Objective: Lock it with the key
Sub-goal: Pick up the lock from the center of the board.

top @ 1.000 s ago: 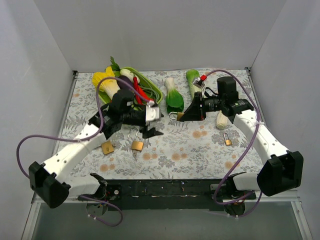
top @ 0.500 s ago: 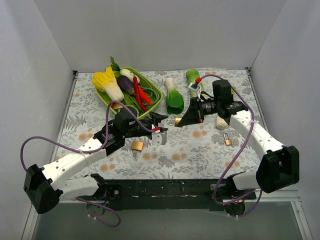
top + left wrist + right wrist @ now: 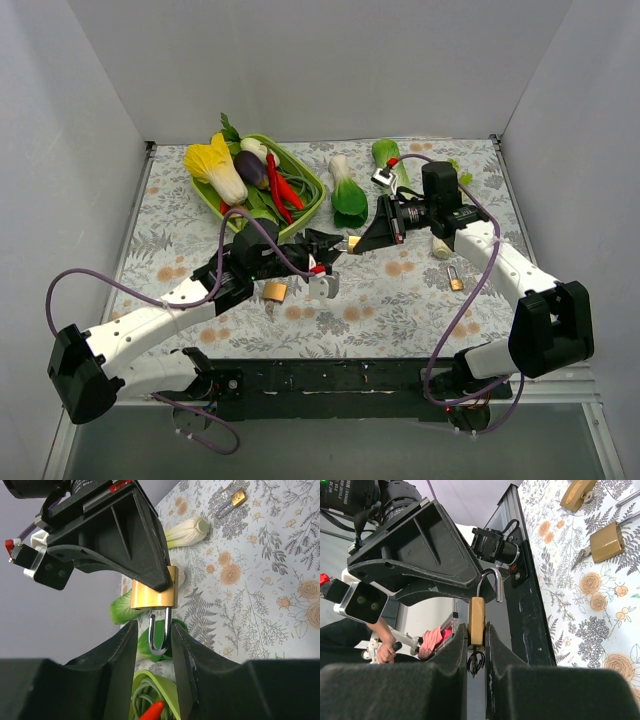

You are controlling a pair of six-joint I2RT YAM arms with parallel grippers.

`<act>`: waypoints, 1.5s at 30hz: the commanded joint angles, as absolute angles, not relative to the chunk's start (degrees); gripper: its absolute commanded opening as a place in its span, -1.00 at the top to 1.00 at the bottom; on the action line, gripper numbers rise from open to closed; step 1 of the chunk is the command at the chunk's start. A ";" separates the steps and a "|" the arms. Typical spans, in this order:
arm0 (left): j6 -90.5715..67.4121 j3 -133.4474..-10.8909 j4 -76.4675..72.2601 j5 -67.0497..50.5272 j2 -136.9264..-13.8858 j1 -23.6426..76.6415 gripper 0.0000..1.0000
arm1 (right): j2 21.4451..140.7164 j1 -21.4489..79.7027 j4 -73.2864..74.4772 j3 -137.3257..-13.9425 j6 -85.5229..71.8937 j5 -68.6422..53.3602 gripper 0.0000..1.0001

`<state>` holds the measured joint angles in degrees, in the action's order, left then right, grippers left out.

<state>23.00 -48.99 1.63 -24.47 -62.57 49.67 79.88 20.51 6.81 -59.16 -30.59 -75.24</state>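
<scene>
The right gripper clamped the brass padlock by its body, holding it off the floral table near the middle, with the shackle swung open. The left gripper was spread, its fingers flanking the shackle. Whether one pad touched it seemed unclear.

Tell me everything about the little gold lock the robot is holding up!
The padlock is small, with a shiny brass-looking body and a silver metal shackle. The shackle looks open: one leg ends free outside the body. The right gripper pinches the body, holding it in the air above the flowery table. The left gripper has its open fingers either side of the shackle, not clearly touching it.
</scene>
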 commanded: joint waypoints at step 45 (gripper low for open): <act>-15.11 -76.82 25.58 -50.01 -79.98 41.75 1.00 | 72.69 20.12 50.80 -75.94 32.61 -58.80 -0.65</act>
